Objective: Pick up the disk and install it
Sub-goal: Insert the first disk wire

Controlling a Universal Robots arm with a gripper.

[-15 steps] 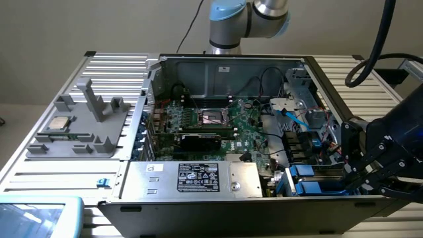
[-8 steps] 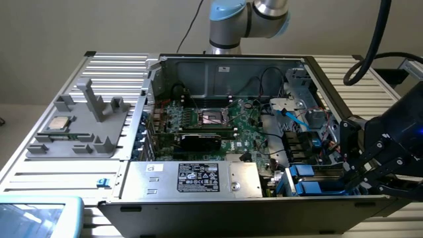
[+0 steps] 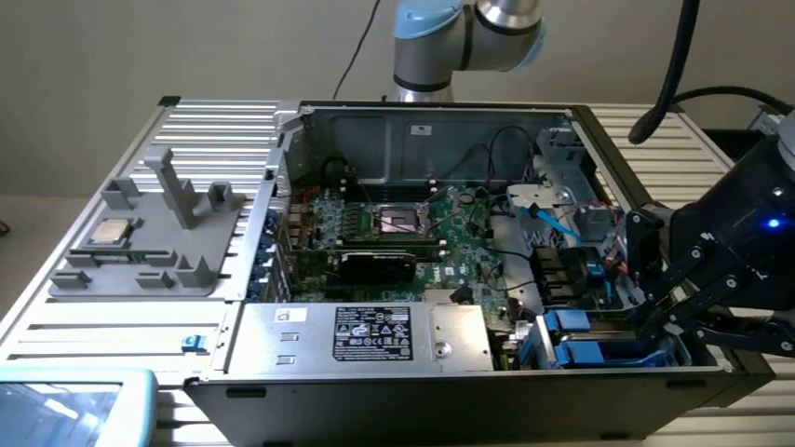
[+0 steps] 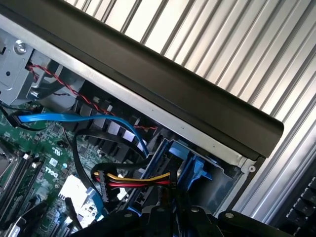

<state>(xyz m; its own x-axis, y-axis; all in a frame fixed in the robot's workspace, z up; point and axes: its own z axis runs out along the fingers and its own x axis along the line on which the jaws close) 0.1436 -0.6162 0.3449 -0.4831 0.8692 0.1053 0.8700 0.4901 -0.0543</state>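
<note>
An open computer case (image 3: 410,121) lies on a slatted table. My dark gripper (image 3: 677,312) hangs at the exterior view's right, just over the case's near right corner, where the drive bay (image 3: 584,340) sits. Blue plastic rails (image 3: 609,354) show in that bay. Of the disk I make out those blue rails (image 4: 180,155) set into the bay; its metal face is hidden. In the wrist view the gripper's black body (image 4: 173,219) sits close above the bay, beside a power plug with yellow, red and black wires (image 4: 133,180).
A silver power supply with a black label (image 3: 372,335) lies along the case's front. The green motherboard (image 3: 410,233) and a blue data cable (image 4: 74,117) lie inside. A grey fixture holding a small silver chip (image 3: 112,231) sits at the exterior view's left. A keyboard (image 4: 301,207) lies outside the case.
</note>
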